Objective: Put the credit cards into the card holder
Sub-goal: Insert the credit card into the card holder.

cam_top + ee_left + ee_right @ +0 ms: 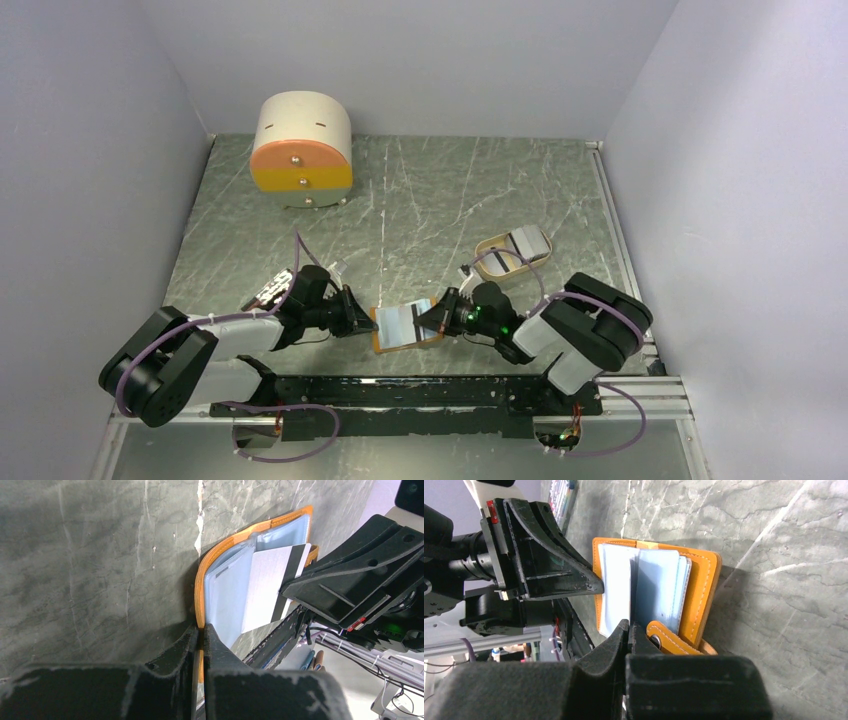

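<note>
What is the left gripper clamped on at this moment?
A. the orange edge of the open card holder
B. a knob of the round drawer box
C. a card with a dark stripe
A: the left wrist view shows the left gripper shut on the orange rim of the open card holder; the striped credit card lies apart from that grip.

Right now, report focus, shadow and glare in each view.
Top external: even soft light, glare on the clear-topped case by the left arm. Left wrist: left hand blurry and dark up close, card holder sharp. Right wrist: right hand likewise soft; the card holder throws a shadow rightward on the table.
</note>
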Tool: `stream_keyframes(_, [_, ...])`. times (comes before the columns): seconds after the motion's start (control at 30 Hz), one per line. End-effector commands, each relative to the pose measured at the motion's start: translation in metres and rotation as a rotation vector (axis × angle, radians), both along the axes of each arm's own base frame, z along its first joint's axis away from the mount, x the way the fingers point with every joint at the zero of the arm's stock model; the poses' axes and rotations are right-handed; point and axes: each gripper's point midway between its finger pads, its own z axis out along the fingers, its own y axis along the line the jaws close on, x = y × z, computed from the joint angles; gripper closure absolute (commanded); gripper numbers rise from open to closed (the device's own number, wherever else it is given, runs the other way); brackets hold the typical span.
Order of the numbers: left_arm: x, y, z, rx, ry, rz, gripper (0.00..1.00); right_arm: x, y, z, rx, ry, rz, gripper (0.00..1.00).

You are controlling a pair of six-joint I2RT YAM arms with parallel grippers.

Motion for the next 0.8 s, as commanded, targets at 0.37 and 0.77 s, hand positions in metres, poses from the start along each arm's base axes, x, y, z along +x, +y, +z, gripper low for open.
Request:
stream_keyframes(0.37, [0.000,-0.002,0.002,-0.007,-0.015,-0.010,0.91,-0.010,0.006,-0.005,0.093,0.055,0.018,0.80])
stream_keyframes(0.77, [0.000,-0.001,0.003,-0.011,-0.021,-0.008,0.91,-0.004,-0.010,-0.026,-0.086,0.099,-0.050,0.64])
